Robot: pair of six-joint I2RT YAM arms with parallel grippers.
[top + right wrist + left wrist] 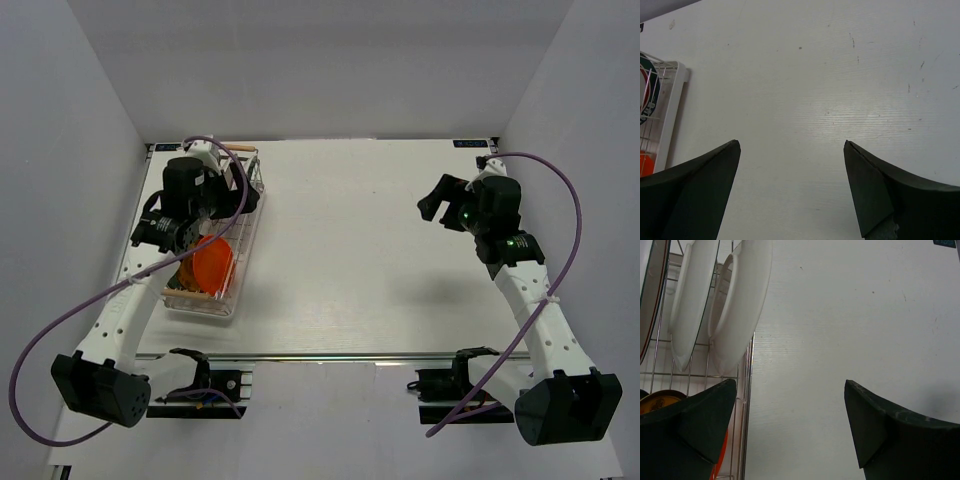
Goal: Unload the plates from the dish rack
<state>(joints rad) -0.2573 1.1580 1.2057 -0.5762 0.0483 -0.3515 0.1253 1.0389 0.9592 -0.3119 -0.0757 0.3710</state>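
I've got L gripper wide open, empty, over dish rack right edge; plates upright just up-left of it. R gripper open, empty, well apart. L arm hides most of rack; only orange plate clear.

The left arm is hiding most of the dish rack, while the top edge is cutting off 3 upright plates.
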